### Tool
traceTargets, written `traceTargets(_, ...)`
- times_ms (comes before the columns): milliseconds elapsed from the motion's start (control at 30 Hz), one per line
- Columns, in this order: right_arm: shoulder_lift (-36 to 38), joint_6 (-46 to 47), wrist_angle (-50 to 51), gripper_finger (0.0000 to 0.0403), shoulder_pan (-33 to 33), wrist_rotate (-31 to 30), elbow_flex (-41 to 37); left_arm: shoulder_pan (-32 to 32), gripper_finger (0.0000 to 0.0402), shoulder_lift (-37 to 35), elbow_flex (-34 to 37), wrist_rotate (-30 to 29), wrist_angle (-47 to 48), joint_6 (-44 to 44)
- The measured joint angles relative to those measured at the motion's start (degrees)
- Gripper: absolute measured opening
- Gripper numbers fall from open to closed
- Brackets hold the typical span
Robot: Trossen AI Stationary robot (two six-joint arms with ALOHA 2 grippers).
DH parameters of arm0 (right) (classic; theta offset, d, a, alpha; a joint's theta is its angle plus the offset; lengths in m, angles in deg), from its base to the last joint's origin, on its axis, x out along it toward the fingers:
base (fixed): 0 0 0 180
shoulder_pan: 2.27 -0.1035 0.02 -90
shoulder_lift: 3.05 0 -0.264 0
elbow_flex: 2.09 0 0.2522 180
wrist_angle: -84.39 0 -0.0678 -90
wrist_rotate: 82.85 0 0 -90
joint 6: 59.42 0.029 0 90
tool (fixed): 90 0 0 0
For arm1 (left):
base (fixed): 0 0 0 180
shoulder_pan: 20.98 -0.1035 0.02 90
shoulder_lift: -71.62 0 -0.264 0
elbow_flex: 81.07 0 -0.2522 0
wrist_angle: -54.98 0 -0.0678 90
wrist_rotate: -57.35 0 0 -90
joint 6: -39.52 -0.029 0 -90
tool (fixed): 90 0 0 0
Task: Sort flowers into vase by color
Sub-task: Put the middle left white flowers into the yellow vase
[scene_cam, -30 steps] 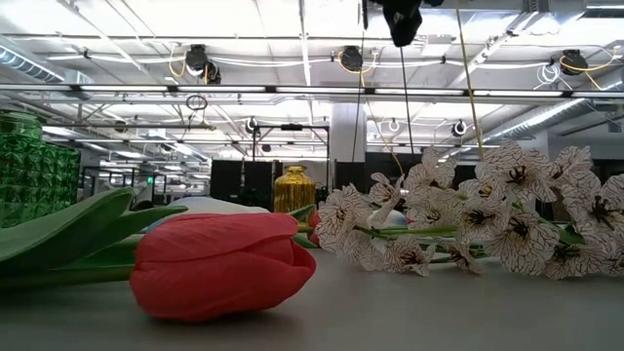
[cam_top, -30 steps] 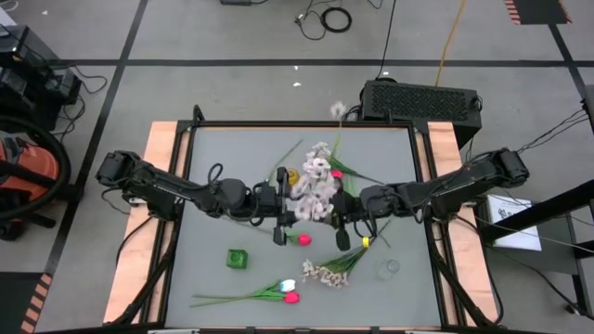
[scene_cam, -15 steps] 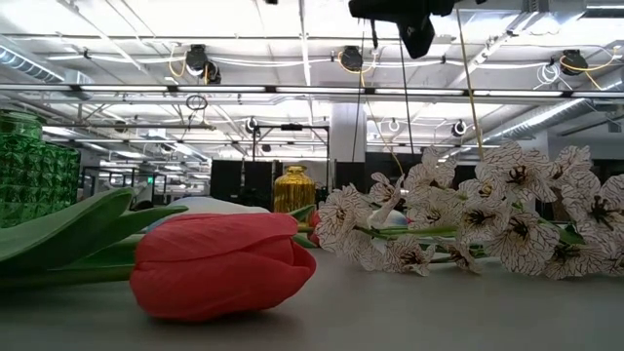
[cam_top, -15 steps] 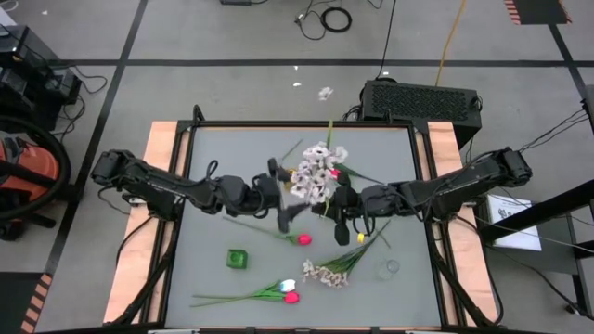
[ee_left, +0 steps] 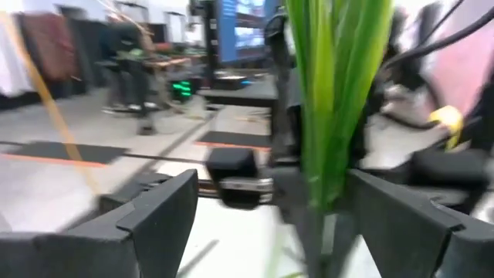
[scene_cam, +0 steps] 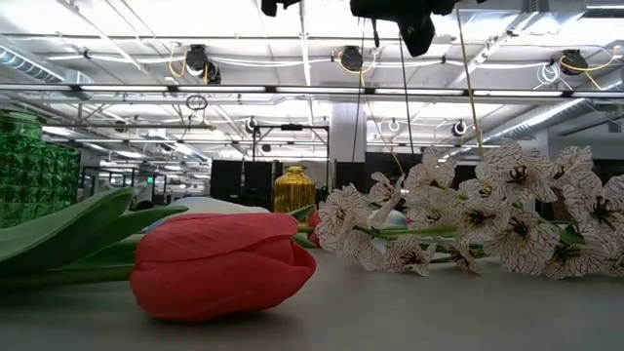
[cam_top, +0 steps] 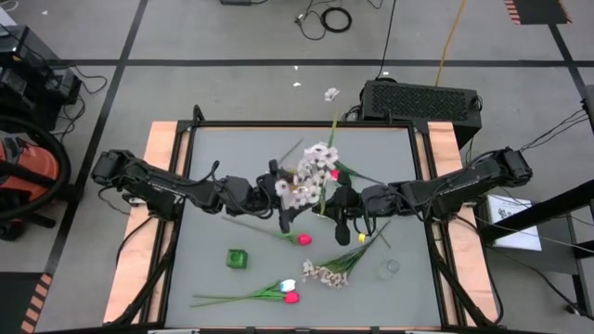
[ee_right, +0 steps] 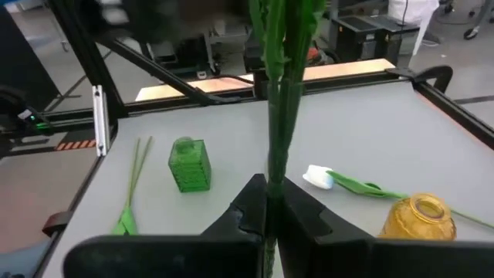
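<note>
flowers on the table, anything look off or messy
Somewhat. Loose tulips and a blossom spray lie flat on the table, none in the green vase. The right gripper holds a bunch aloft.

Grey table point(cam_top: 213, 278) carries tulips point(cam_top: 289, 292), blossom sprays point(cam_top: 325, 273), green vase point(cam_top: 238, 258).

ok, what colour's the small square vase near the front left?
Green vase, clearest in the right wrist view.
</note>
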Motion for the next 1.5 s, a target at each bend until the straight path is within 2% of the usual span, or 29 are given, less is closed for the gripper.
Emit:
traceTargets(200, 0.00, 0.02, 0.26, 0.0008, 0.03, -0.12, 0.00, -0.55, 0.0329, -0.12, 0.00, 9.28, -2.17, 3.97)
traceTargets(600, 0.00, 0.09, 1.48, 0.0008, 0.03, -0.14, 0.00, -3.04, 0.0329, 0.12, 0.00, 11.67, -4.33, 4.05)
traceTargets(800, 0.00, 0.05, 1.53, 0.0008, 0.03, -0.14, 0.00, -5.84, 0.0329, 0.12, 0.00, 23.26, -7.94, 5.53)
traceTargets(867, 0.00, 0.04, 1.55, 0.0009, 0.03, -0.14, 0.00, -5.84, 0.0329, 0.12, 0.00, 25.46, -9.63, 5.57)
traceTargets(1200, 0.00, 0.42, 1.55, 0.0009, 0.03, -0.14, 0.00, -8.04, 0.0329, 0.51, 0.00, 22.35, -12.65, 5.21)
traceTargets(1500, -0.02, 0.28, 1.57, 0.0009, 0.18, -0.16, 0.00, -9.46, 0.0328, 7.58, -2.49, 22.35, -20.36, 8.37)
